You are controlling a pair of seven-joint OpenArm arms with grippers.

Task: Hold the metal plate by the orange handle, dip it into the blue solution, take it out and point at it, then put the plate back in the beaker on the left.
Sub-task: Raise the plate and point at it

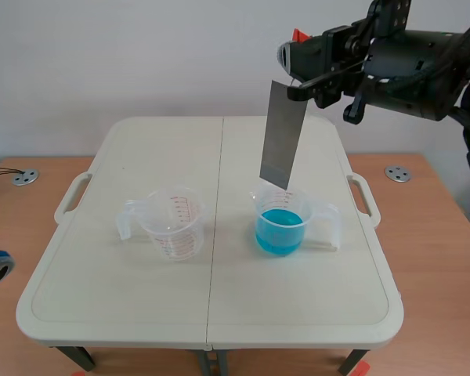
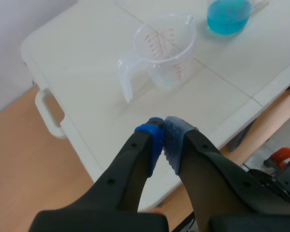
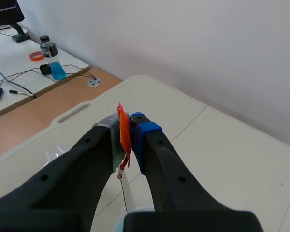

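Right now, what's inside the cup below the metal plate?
Blue liquid fills the lower part of the cup. The metal plate hides a bit of its far rim.

A thin grey metal plate (image 1: pixel 282 133) hangs tilted over the mouth of the clear plastic beaker of blue liquid (image 1: pixel 280 227), barring a straight descent there. The clear plastic beaker with red markings (image 1: pixel 175 223) stands open from above. A gap of cream surface (image 1: pixel 211 313) separates the two beakers, whose handles jut outward.
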